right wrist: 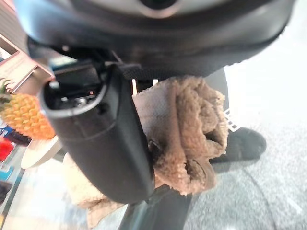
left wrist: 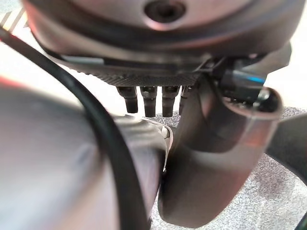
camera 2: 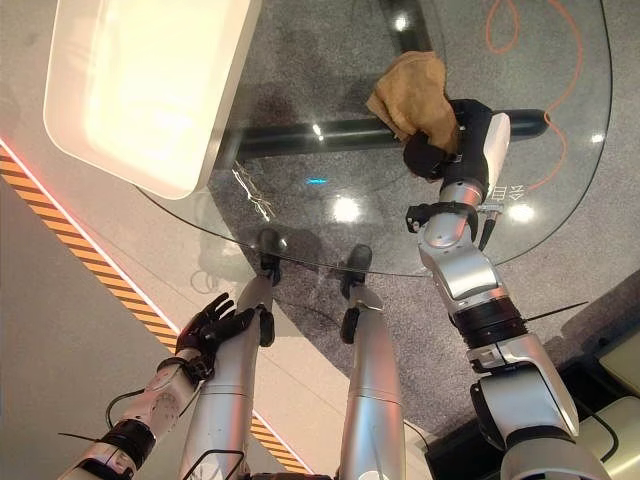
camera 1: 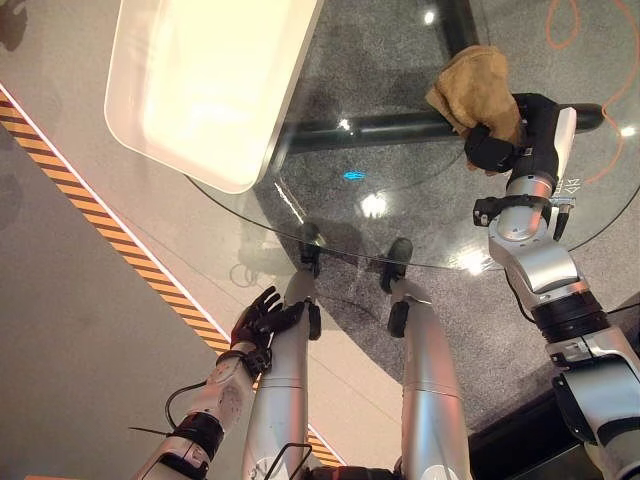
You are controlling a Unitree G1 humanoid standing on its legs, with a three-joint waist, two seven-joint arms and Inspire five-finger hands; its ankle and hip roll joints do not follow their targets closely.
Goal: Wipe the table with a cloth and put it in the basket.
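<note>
Right hand (camera 1: 492, 148) clenched; left hand (camera 1: 258, 322) seemingly relaxed

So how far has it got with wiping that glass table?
The right hand is curled round the brown cloth on the glass table, so wiping looks under way; how much is already wiped can't be judged. The left hand hangs open by the leg. The cloth has yet to go into the white basket.

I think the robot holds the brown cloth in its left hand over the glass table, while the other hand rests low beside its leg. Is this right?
Not quite: the brown cloth is bunched in the right hand, not the left. Both eye views show it over the glass table, and the right wrist view shows the cloth against that hand. It is the left hand that rests low beside the leg, fingers relaxed.
</note>
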